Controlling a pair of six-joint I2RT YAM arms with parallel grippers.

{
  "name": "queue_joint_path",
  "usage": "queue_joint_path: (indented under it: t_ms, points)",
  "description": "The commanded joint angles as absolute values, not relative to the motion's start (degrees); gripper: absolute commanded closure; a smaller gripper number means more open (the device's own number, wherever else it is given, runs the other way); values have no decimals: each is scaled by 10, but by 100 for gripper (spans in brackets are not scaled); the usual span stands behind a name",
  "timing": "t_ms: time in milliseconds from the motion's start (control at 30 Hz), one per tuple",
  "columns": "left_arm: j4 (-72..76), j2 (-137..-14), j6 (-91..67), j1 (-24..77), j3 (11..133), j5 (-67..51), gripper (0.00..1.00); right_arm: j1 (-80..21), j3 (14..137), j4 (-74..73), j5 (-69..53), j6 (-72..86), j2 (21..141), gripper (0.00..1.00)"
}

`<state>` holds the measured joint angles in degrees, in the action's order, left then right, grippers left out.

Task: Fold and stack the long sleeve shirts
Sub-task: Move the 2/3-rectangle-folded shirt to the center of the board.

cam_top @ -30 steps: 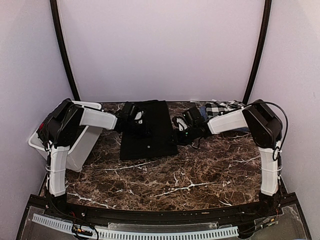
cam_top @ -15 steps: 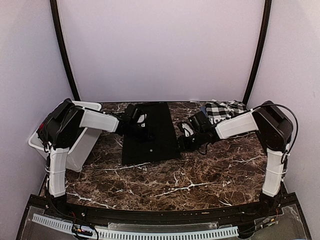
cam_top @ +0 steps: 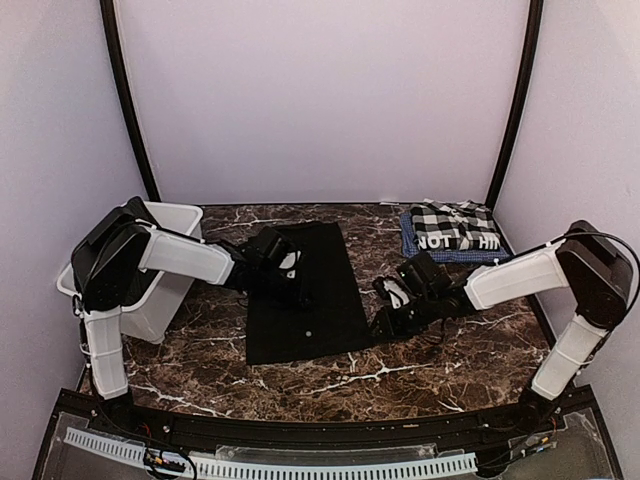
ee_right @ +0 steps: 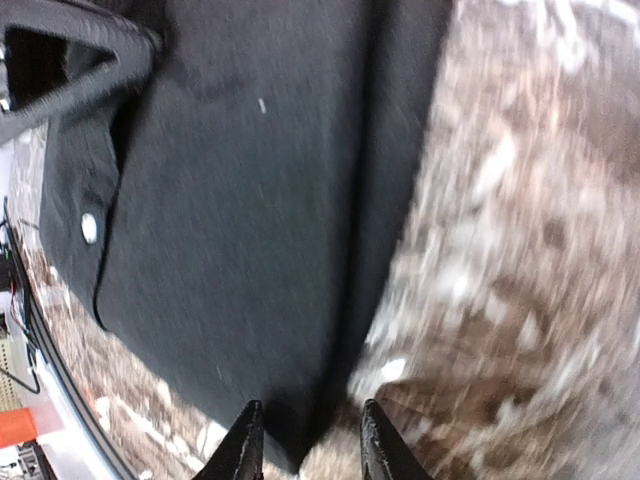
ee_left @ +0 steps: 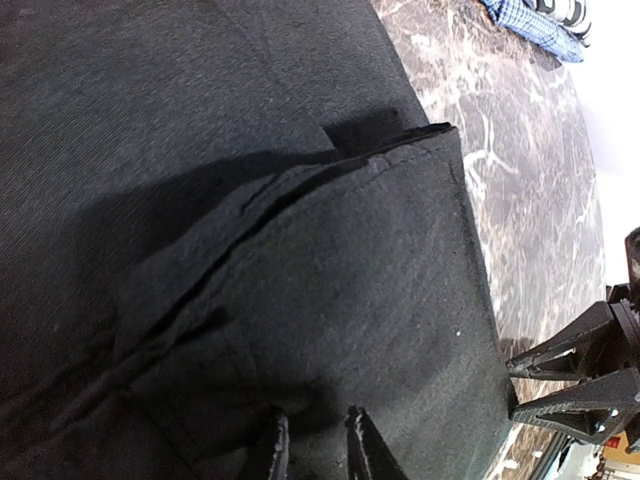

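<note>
A folded black long sleeve shirt (cam_top: 318, 300) lies flat in the middle of the table. My left gripper (cam_top: 291, 284) is low on its left half. In the left wrist view this gripper (ee_left: 315, 442) has its narrow jaws pinched into the black cloth (ee_left: 300, 250). My right gripper (cam_top: 386, 322) is at the shirt's near right corner. In the right wrist view the jaws of this gripper (ee_right: 305, 440) close around the shirt's thick edge (ee_right: 250, 250). The checked, blue-edged shirt (cam_top: 455, 228) lettered "NOT" lies folded at the back right.
A white plastic bin (cam_top: 160, 290) stands at the table's left edge, behind my left arm. The dark marble table (cam_top: 350, 385) runs to a black front rail. Purple walls close in the back and both sides.
Both grippers have pulled toward the near edge, and the black shirt has slid with them. My right arm has swung out, so it no longer hides the checked shirt.
</note>
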<state>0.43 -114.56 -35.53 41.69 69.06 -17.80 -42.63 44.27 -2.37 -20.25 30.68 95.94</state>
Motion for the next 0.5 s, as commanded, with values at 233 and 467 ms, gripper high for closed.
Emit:
queue_joint_path:
  t_ms: [233, 467]
  points:
    - [-95, -1011, -364, 395, 674, -97, 71, -439, 514, -72, -131, 316, 912, 70]
    - [-107, -986, -365, 346, 627, -103, 73, -436, 668, -70, -140, 279, 1025, 71]
